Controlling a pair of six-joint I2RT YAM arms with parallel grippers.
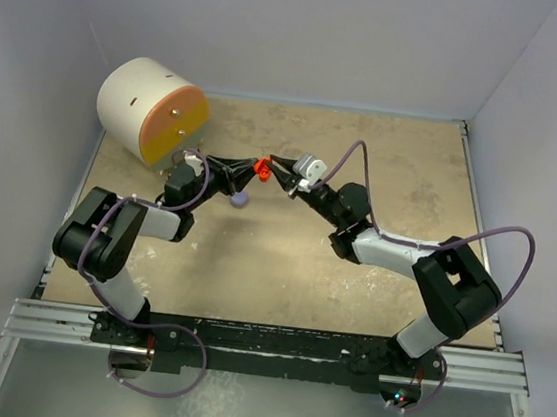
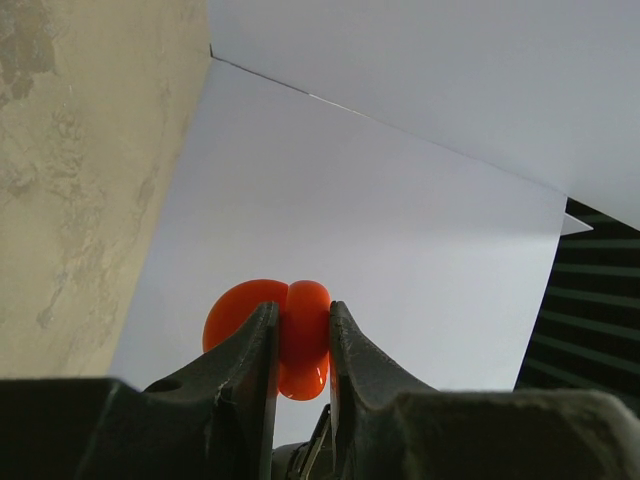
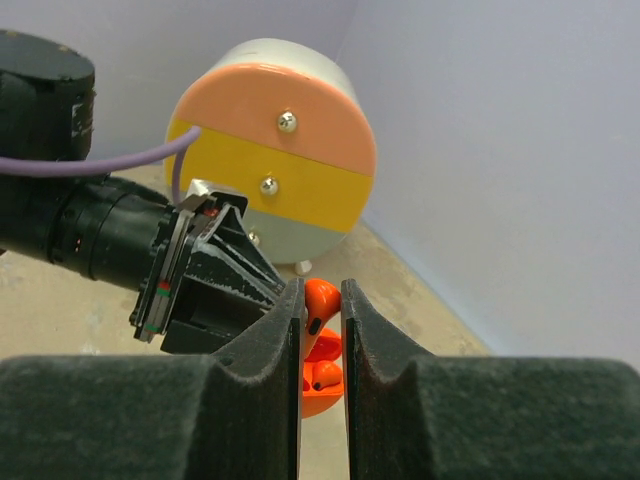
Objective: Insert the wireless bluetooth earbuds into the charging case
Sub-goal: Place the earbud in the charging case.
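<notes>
My left gripper is shut on the open red-orange charging case and holds it above the table. In the left wrist view the gripper clamps the case by its body. My right gripper meets it from the right. In the right wrist view it is shut on a red earbud, stem down, just above the open case. A second red earbud sits in the case. A small lavender piece lies on the table below the left gripper. Other earbuds are not visible.
A white drum with an orange and yellow face stands at the back left, close behind the left arm; it also shows in the right wrist view. Pale walls enclose the speckled tabletop on three sides.
</notes>
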